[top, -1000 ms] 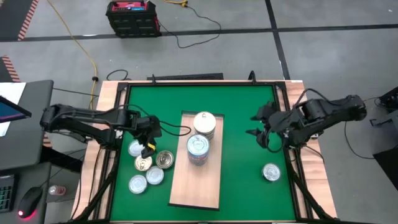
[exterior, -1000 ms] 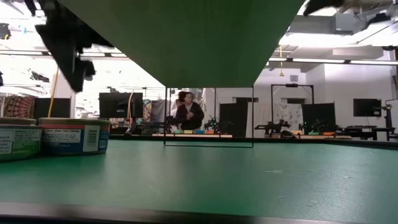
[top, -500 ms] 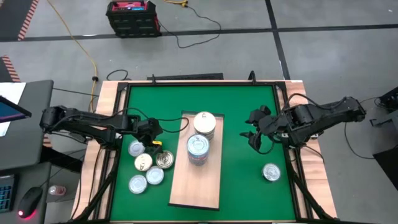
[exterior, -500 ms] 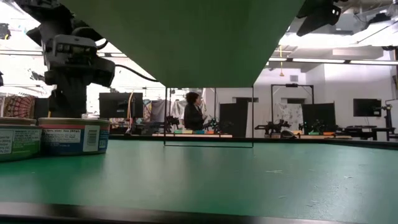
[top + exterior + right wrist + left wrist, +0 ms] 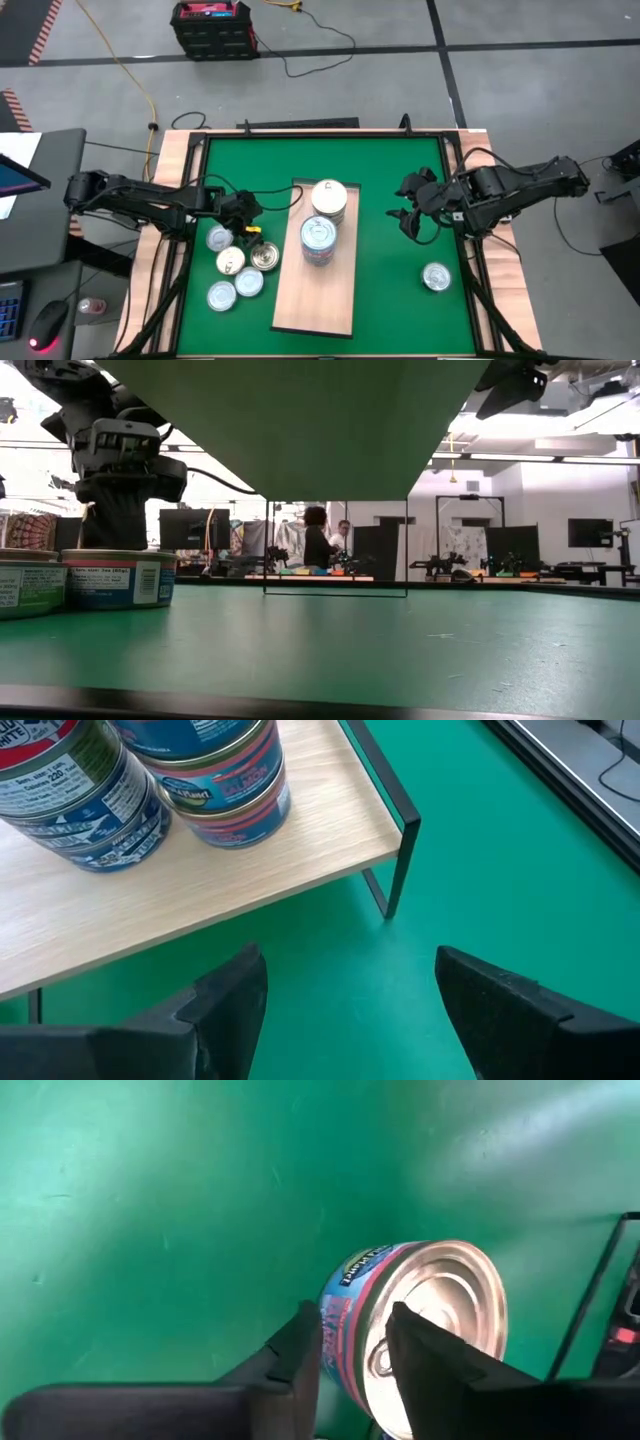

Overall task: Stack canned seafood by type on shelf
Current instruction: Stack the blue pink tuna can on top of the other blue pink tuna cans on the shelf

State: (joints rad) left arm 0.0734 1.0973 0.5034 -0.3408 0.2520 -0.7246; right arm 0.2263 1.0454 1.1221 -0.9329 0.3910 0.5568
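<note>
Left tool: your left tool (image 5: 243,232) is down among the cluster of cans on the green mat (image 5: 390,190), left of the shelf. In the left wrist view its two fingers (image 5: 300,1355) sit narrow on either side of a can's rim; the outer one lies against the label and the inner one over the lid, and it is still closing on the silver-topped can (image 5: 415,1325) with the blue and pink label.

Left cans: you've got five cans beside the shelf's left edge. One silver can (image 5: 219,239) is just beside the tool, a gold can (image 5: 231,262) and a second gold can (image 5: 265,257) sit below it, and two silver cans (image 5: 248,282) (image 5: 221,296) sit nearest you. From the low view, two labelled cans (image 5: 118,579) stand at the far left with the left arm right above them.

Shelf: your pale wooden shelf (image 5: 315,300) runs down the middle of the mat on thin dark legs. Two stacks stand on its far half, a white-topped stack (image 5: 329,196) behind and a blue-labelled stack (image 5: 319,240) in front. The near half is bare wood.

Right tool: your right tool (image 5: 408,215) hangs over the mat right of the shelf, fingers (image 5: 230,995) spread wide, nothing between them.

Right can: one lone silver can (image 5: 436,277) sits near the counter's right rim (image 5: 470,200), well apart from the rest.
</note>
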